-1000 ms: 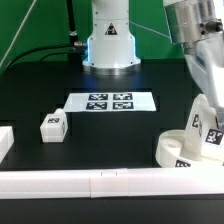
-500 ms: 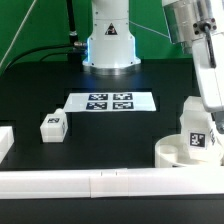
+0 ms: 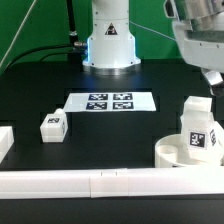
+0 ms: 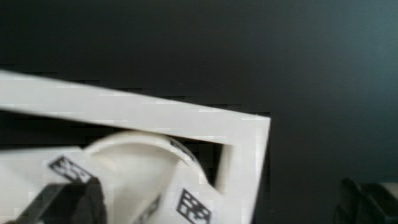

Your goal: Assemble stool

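White loose leg (image 3: 52, 127) sits well to the exterior view's left of the open, empty tool (image 3: 211, 73) above the seat drum (image 3: 172, 151).

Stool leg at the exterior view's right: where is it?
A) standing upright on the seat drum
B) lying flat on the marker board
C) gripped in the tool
A: the leg stands upright on the seat drum, with the tool above, not touching it.
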Robot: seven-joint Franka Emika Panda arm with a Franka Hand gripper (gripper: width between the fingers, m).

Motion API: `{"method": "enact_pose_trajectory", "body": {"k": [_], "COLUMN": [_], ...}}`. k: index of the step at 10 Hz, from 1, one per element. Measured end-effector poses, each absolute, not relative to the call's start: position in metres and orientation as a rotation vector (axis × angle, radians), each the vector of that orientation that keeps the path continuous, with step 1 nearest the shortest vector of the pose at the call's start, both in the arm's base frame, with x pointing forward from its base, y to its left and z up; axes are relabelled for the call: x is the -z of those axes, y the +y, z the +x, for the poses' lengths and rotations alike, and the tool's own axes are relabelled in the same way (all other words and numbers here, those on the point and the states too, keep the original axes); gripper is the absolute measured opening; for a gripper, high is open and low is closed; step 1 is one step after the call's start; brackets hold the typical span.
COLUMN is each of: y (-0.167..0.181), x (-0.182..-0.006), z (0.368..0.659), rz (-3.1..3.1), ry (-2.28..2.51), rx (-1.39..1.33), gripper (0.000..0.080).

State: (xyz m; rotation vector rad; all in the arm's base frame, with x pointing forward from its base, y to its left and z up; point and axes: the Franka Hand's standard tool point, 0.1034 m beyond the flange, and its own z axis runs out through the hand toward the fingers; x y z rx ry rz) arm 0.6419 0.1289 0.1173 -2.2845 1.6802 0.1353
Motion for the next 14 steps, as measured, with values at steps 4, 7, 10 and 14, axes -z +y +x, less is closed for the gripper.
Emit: {"method": "enact_pose_trajectory", "body": {"k": [4, 7, 10, 14], "y": [0.128, 0.126, 0.122, 0.118], "x": [-0.115, -0.124, -0.12, -0.111], "z": [0.636, 0.639, 0.639, 0.638], "rz": [-2.567, -2.919, -2.945, -2.988], "ry": [1.282, 0.506, 0.292, -0.624], "rx": [-0.106, -0.045, 0.031, 0.075], "gripper": [0.0649, 0.0649, 0.0649, 0.0649]}}
